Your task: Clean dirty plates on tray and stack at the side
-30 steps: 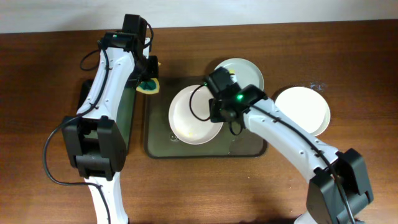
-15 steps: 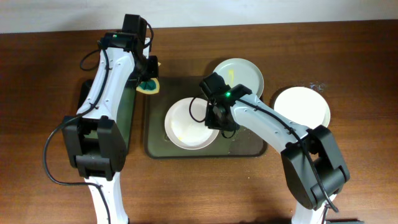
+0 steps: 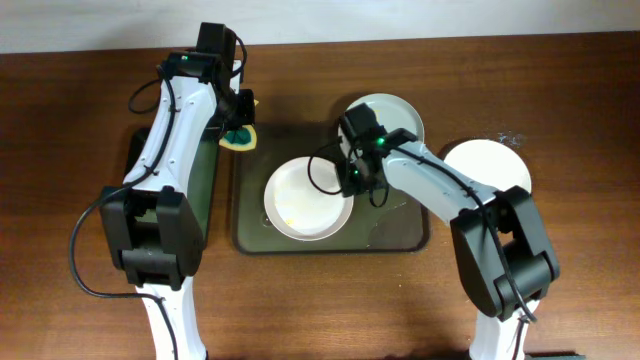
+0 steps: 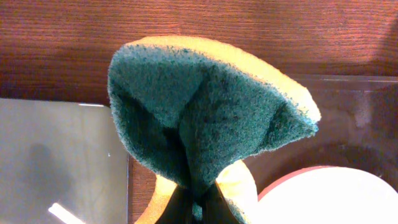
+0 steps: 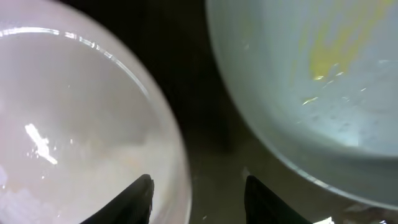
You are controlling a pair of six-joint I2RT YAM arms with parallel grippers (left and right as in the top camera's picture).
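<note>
The tray (image 3: 392, 226) holds one white plate (image 3: 305, 200) lying flat, with a faint yellow smear. A second dirty plate (image 3: 392, 112) with yellow streaks overlaps the tray's far right corner. A third plate (image 3: 492, 172) rests on the table to the right. My right gripper (image 3: 352, 178) hovers open at the right rim of the flat plate (image 5: 81, 124). One of its fingers (image 5: 140, 198) is over the plate and the other over bare tray (image 5: 214, 124); the streaked plate (image 5: 311, 68) lies beyond. My left gripper (image 3: 240, 128) is shut on a folded green and yellow sponge (image 4: 205, 118) near the tray's far left corner.
A smaller, narrower dark tray (image 3: 207, 190) lies left of the big one, partly under my left arm. The brown wooden table (image 3: 560, 100) extends on all sides. In the left wrist view a plate's rim (image 4: 336, 199) shows at the lower right.
My right gripper has opened and let go of the plate, which now lies flat a little further left on the tray. The gripper has come down toward the plate's right rim. The left arm has not moved.
</note>
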